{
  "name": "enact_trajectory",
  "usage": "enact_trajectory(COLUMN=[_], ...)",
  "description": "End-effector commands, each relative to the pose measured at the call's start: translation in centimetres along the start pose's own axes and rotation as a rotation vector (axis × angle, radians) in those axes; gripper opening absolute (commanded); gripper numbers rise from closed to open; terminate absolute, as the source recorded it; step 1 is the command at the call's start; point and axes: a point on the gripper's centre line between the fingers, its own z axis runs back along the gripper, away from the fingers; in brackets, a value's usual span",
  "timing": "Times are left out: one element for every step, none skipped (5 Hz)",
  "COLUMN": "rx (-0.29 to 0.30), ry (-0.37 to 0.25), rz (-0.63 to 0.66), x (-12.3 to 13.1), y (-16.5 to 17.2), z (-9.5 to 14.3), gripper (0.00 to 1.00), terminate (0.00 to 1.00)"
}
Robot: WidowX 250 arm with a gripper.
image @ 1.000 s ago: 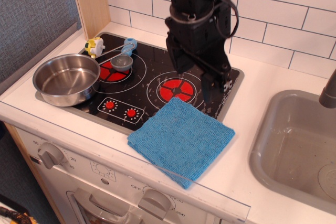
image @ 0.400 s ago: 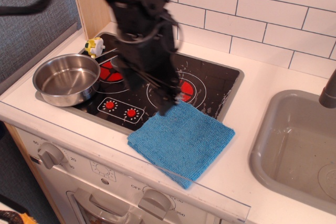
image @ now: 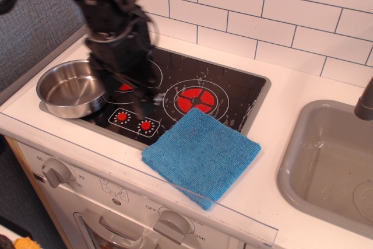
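the black gripper (image: 135, 86) is seen blurred above the left burner (image: 123, 87) of the toy hob (image: 233, 94); whether its jaws are apart or together cannot be told. a steel pot (image: 73, 88) is found just beside it at 9 o'clock. a blue cloth (image: 201, 154) lies at 4 o'clock, overlapping the hob's front edge. a grey sink (image: 329, 167) is set well apart at 3 o'clock.

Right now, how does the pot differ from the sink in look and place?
The pot is round, shiny metal; the sink is dull grey with rounded corners. The pot is smaller and stands on the stove's left edge; the sink is larger and set into the counter at the right. The arm partly hides the pot's right side; the sink is cut by the frame. Both look empty.
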Motion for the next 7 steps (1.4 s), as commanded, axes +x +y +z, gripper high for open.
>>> enact_trajectory(rx=[0.060, 0.065, 0.070, 0.075, 0.071, 0.076, 0.077], ry=[-0.016, 0.012, 0.045, 0.066, 0.100, 0.102, 0.109], rz=[0.047, 0.064, 0.083, 0.114, 0.107, 0.105, 0.100], x=[0.6, 0.6, 0.1, -0.7, -1.4, -1.6, -1.6], y=[4.4, 5.5, 6.3, 6.4, 6.4, 6.5, 6.4], z=[-0.4, -1.8, -3.0, -4.1, -5.2, -5.2, -5.3], gripper=[1.00, 1.00, 1.00, 1.00, 1.00, 0.00, 0.00], terminate=[0.00, 0.00, 0.00, 0.00, 0.00, 0.00, 0.00])
